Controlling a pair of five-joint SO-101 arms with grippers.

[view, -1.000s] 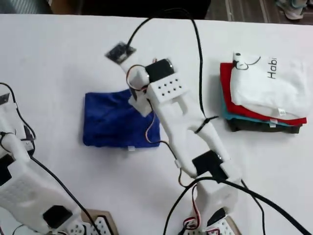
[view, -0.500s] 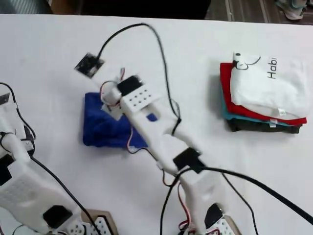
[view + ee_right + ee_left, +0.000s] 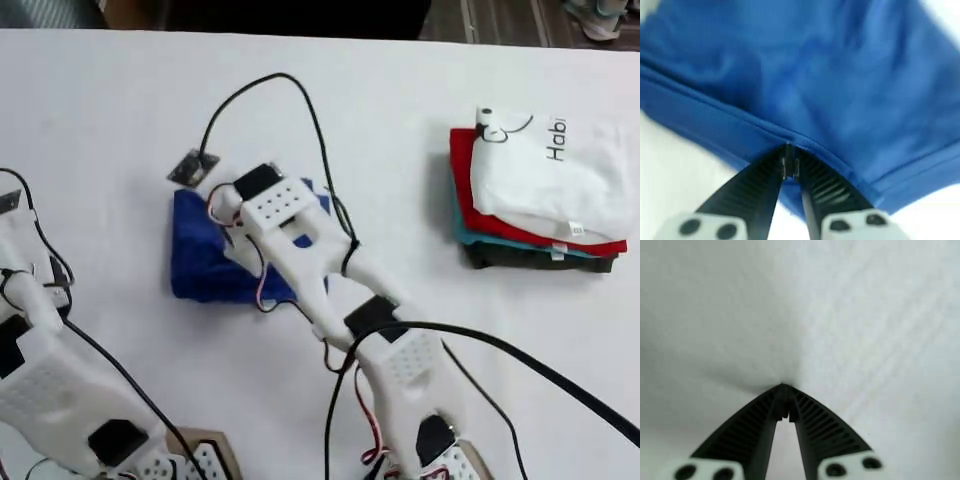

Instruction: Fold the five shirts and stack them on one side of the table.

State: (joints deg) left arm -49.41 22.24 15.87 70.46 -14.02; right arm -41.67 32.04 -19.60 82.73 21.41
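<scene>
Jaws of my left gripper (image 3: 785, 412) are clenched on nothing over the bare table (image 3: 865, 315). The blue shirt (image 3: 205, 265) lies folded left of centre. My right gripper (image 3: 788, 165) is closed at its hem; a pinch cannot be confirmed. I should catch every layer, lift level, and carry it to the stack (image 3: 545, 185) at right.

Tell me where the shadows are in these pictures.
High view: soft, even light over the table, no hard shadows. Left wrist view: a grey shadow lies on the table just ahead of the left gripper. Right wrist view: the blue shirt looks darker along its folds near the right gripper.
</scene>
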